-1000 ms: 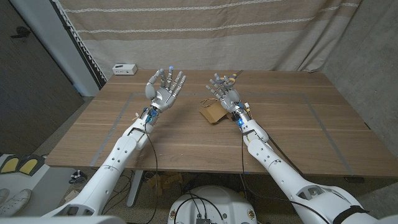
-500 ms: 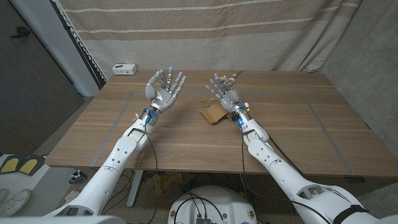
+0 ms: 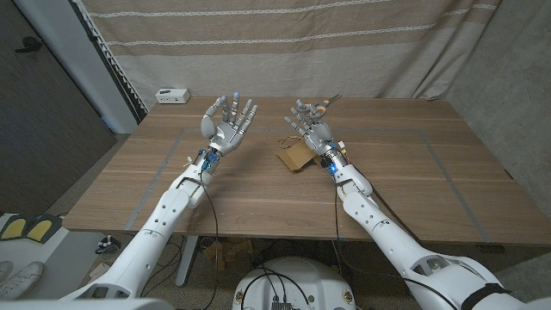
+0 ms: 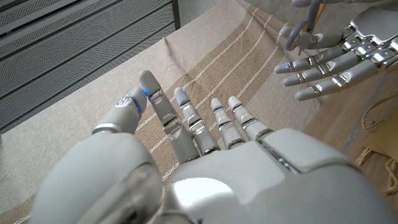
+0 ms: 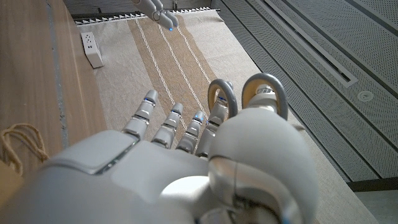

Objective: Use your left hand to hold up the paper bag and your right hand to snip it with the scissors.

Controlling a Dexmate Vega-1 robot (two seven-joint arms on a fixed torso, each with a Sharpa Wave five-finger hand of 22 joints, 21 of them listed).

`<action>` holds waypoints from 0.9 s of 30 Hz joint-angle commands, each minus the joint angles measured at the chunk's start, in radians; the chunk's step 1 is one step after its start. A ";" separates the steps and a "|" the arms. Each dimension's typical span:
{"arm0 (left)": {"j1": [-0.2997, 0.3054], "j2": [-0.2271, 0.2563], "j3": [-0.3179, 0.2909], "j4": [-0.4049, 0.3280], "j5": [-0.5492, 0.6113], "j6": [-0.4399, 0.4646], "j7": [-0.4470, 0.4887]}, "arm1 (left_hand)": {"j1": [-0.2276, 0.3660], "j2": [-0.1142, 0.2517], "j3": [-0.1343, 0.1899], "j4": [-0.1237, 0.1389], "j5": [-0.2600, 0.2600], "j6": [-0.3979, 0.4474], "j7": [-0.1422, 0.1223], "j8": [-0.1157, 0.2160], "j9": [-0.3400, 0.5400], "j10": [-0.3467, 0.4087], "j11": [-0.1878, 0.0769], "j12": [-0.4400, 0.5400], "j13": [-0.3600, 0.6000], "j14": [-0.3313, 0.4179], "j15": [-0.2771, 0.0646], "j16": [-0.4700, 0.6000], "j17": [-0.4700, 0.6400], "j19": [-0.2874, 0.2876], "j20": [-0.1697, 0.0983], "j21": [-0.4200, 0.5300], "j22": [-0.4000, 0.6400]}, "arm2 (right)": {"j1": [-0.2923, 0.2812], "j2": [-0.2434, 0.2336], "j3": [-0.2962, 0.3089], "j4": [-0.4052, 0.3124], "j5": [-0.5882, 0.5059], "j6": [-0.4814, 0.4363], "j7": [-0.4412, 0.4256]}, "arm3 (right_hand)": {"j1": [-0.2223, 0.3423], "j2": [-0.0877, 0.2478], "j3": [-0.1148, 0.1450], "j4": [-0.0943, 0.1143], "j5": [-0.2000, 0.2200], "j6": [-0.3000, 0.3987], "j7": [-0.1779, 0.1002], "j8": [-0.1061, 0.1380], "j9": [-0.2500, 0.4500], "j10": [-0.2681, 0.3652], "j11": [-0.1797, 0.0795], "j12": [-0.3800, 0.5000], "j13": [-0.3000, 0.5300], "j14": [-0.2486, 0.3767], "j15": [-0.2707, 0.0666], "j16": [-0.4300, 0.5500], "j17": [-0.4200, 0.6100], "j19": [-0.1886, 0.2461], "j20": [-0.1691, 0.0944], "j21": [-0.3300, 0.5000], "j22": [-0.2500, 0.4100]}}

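Note:
A small brown paper bag lies on the wooden table with its cord handles toward the back. Just behind and above it my right hand is raised, fingers pointing toward the back, holding grey-handled scissors. In the right wrist view the scissors' loops sit over that hand's thumb side, and the bag's cord handle lies on the wood. My left hand is raised to the bag's left, palm up, fingers spread, holding nothing. The left wrist view has my left hand, the right hand with the scissors, and the bag's edge.
A white box sits at the table's back left corner, a white outlet block in the right wrist view. A striped beige curtain hangs behind the table. Bare wood lies in front of both hands.

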 commanded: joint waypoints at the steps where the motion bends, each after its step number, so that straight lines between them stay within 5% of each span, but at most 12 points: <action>1: 0.000 0.001 0.000 0.001 0.002 -0.002 0.000 | -0.009 -0.001 0.008 0.001 -0.004 0.010 0.000 -0.005 0.001 0.008 -0.002 0.006 0.003 0.009 -0.164 0.006 0.002 0.008 -0.060 -0.003 0.005 | 0.021 0.012 0.001 0.034 0.005 0.015 0.036 | 0.045 0.016 0.017 -0.020 0.013 0.003 -0.032 -0.015 0.006 -0.016 -0.004 -0.010 -0.003 -0.032 -0.159 -0.009 -0.002 -0.025 -0.011 -0.015 0.004; 7: -0.003 -0.001 0.001 0.003 0.003 -0.004 -0.002 | -0.009 -0.001 0.009 0.001 -0.004 0.012 0.001 -0.006 0.001 0.009 -0.002 0.005 0.003 0.009 -0.164 0.006 0.002 0.008 -0.060 -0.003 0.005 | 0.029 0.012 0.001 0.043 0.005 0.012 0.049 | 0.091 0.032 0.037 -0.037 0.013 -0.035 -0.037 -0.055 0.007 -0.051 -0.004 -0.025 -0.005 -0.085 -0.142 -0.013 -0.006 -0.056 -0.023 -0.034 0.003; 15: -0.006 -0.001 0.002 0.010 0.002 0.000 -0.004 | -0.009 -0.002 0.010 0.001 -0.004 0.016 0.001 -0.007 0.001 0.010 -0.002 0.005 0.003 0.010 -0.164 0.006 0.002 0.008 -0.060 -0.004 0.005 | 0.034 0.017 0.001 0.051 0.002 0.016 0.059 | 0.128 0.046 0.058 -0.045 0.014 -0.044 -0.038 -0.075 0.009 -0.072 -0.004 -0.030 -0.004 -0.127 -0.130 -0.014 -0.007 -0.084 -0.031 -0.051 0.002; 19: -0.007 0.000 0.002 0.015 0.003 0.002 -0.010 | -0.010 -0.002 0.011 0.001 -0.004 0.017 0.001 -0.008 0.001 0.011 -0.002 0.004 0.003 0.010 -0.164 0.006 0.002 0.008 -0.060 -0.004 0.005 | 0.037 0.024 0.001 0.055 0.007 0.013 0.065 | 0.135 0.049 0.063 -0.045 0.014 -0.033 -0.036 -0.076 0.010 -0.072 -0.003 -0.028 -0.003 -0.131 -0.129 -0.011 -0.007 -0.095 -0.026 -0.057 0.002; 25: -0.002 0.004 -0.004 0.017 -0.002 0.006 -0.013 | -0.011 -0.002 0.012 0.001 -0.004 0.017 0.002 -0.010 0.001 0.012 -0.002 0.003 0.003 0.011 -0.164 0.005 0.002 0.009 -0.060 -0.004 0.005 | 0.046 0.030 -0.005 0.062 0.002 0.006 0.066 | 0.128 0.037 0.062 -0.024 0.003 0.108 -0.031 -0.044 0.017 -0.021 0.000 -0.004 -0.001 -0.123 -0.114 0.004 -0.007 -0.099 -0.012 -0.072 -0.001; 27: 0.000 0.004 -0.007 0.018 -0.004 0.005 -0.014 | -0.011 -0.002 0.012 0.001 -0.005 0.017 0.002 -0.011 0.001 0.012 -0.002 0.003 0.003 0.011 -0.163 0.006 0.002 0.009 -0.061 -0.004 0.005 | 0.043 0.027 -0.010 0.046 -0.006 -0.002 0.045 | 0.115 0.032 0.055 -0.016 -0.003 0.123 -0.006 -0.038 0.026 -0.004 0.001 0.003 0.000 -0.113 -0.112 0.008 -0.007 -0.100 -0.013 -0.075 -0.001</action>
